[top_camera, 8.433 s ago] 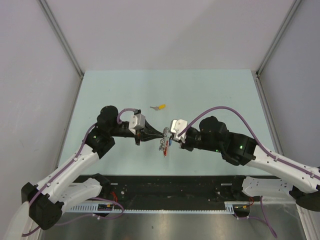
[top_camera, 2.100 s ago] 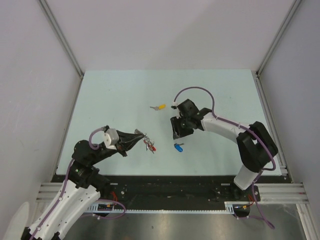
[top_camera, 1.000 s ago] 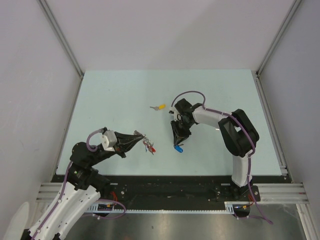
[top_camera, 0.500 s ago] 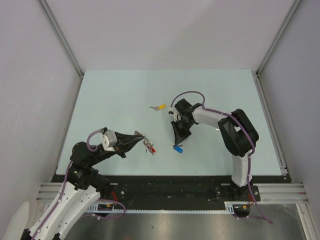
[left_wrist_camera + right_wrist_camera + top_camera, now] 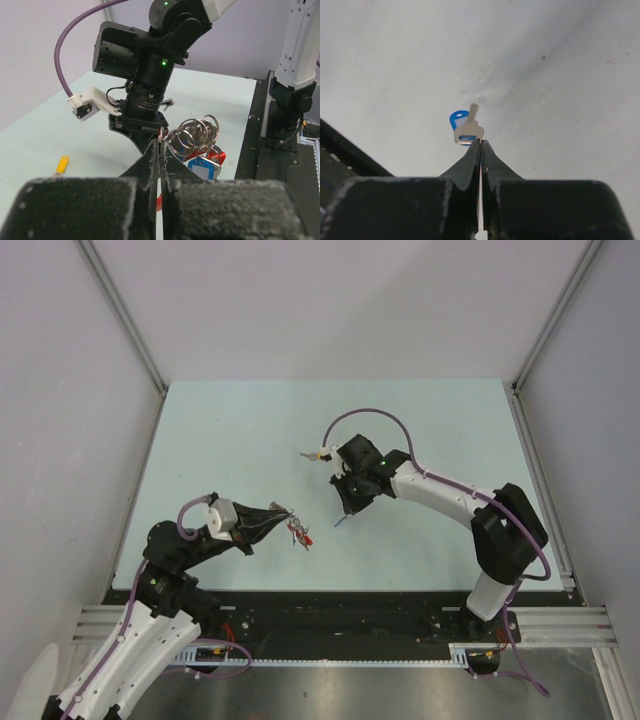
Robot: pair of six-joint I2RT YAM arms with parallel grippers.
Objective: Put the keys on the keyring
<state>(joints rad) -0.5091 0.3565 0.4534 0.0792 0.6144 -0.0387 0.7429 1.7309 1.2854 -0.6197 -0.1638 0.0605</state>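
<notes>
Blue-capped key (image 5: 468,129), small, stiff and probably slippery, sits pinched by its head in the right end effector (image 5: 480,146) over the table (image 5: 560,70), while the left end effector (image 5: 161,146) clamps the keyring (image 5: 195,135)

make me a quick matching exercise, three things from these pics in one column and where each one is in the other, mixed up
Things
1. blue-capped key
2. yellow-capped key
3. keyring

Places
A. lying loose on the table, nothing gripping it
B. pinched at the tips of the left gripper
C. pinched at the tips of the right gripper

Pairs: 1-C, 2-A, 3-B
</notes>
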